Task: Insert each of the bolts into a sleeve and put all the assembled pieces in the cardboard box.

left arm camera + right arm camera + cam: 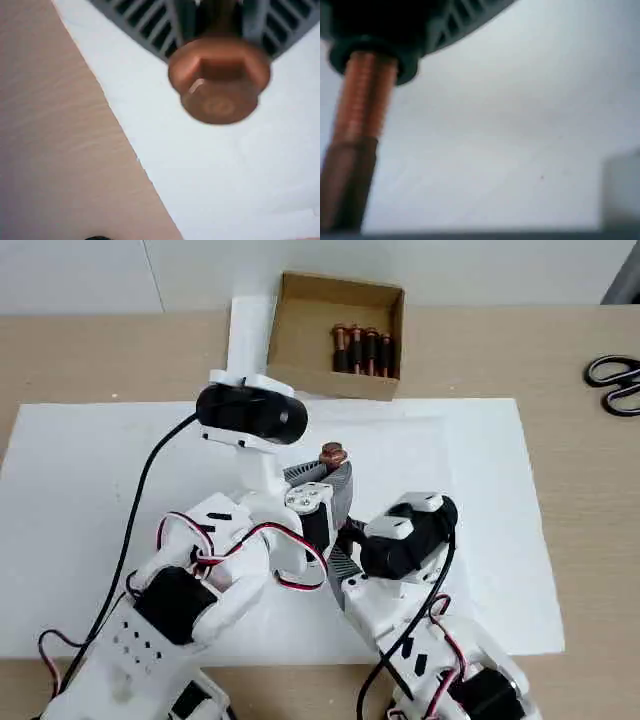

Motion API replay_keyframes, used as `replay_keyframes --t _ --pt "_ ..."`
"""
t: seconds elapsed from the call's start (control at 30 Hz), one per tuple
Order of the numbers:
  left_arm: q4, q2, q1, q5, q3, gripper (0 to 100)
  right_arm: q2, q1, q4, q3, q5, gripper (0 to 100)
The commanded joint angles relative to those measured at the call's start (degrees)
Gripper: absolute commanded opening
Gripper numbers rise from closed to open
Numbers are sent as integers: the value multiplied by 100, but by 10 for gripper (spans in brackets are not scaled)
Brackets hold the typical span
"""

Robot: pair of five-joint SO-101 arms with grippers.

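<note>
Bolt point(333, 453) sits at mid-desk where the two arms meet nose to nose. From above, its copper head pokes out past the left arm's grey fingers point(340, 490), which are closed on it. Its long axis runs from that head back toward the right arm point(405, 535), just behind. The cardboard box point(300, 335) lies beyond the head, at the far edge of the white sheet point(90, 470), with four assembled pieces point(362, 350) side by side inside. Scissors point(615, 383) rest well apart on the bare desk point(560, 350), and I judge the way from bolt to box is open. From the left wrist, the hexagonal bolt head point(218, 82) looms close, with the ribbed fingers point(135, 20) clamped on either side of its shank. From the right wrist, the threaded shank point(365, 95) disappears into a dark collared sleeve point(367, 57). Whether the right arm grips that sleeve I cannot tell. Any further seating would have to follow that same axis.
</note>
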State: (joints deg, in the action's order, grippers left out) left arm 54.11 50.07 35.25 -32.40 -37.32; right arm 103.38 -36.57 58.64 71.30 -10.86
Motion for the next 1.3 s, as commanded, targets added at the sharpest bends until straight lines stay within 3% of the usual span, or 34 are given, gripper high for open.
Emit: replay_keyframes --t 0.0,0.57,0.8,1.1,1.27 --pt "-26 35 -35 -35 -22 6 66 -101 -31 -404 -88 4" --pt "1530 967 941 -35 -75 6 48 -127 -40 -369 -88 5" --pt "1538 976 1433 -44 -892 6 48 -127 -75 -369 -88 5" --pt "1284 976 1442 -9 -1235 12 48 -127 -75 -369 -88 5" --pt "1319 985 1442 -18 -1235 130 48 -127 -75 -369 -88 5"
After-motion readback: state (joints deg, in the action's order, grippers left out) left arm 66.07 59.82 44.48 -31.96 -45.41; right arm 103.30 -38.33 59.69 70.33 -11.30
